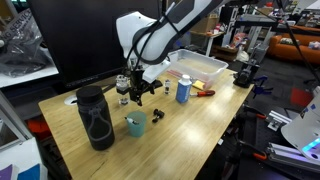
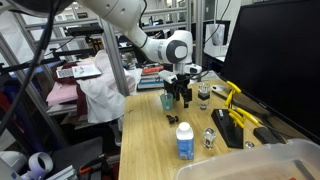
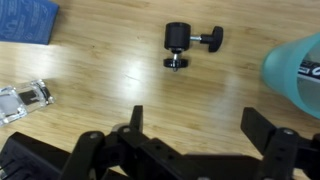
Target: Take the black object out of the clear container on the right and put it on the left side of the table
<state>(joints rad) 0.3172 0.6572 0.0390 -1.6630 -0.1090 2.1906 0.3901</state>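
Note:
The black object [image 3: 183, 42] is a small chunky piece with a side knob. It lies on the wood table [image 3: 110, 70], beyond my fingertips in the wrist view. It also shows in both exterior views [image 1: 157, 115] [image 2: 172, 120]. My gripper [image 3: 198, 125] is open and empty, hovering just above the table, apart from the object [image 1: 140, 95] [image 2: 179, 95]. The clear container [image 1: 197, 67] stands at the far end of the table and also shows in an exterior view [image 2: 250, 165].
A teal cup [image 3: 295, 65] [image 1: 136, 122] stands close beside the gripper. A tall black lattice bottle [image 1: 95, 120] stands beyond it. A white-capped bottle [image 1: 183, 90] [image 2: 185, 140] and a red-yellow tool [image 1: 203, 92] lie near the container. A blue item [image 3: 25, 20] and a small clear piece [image 3: 25, 102] lie on the table.

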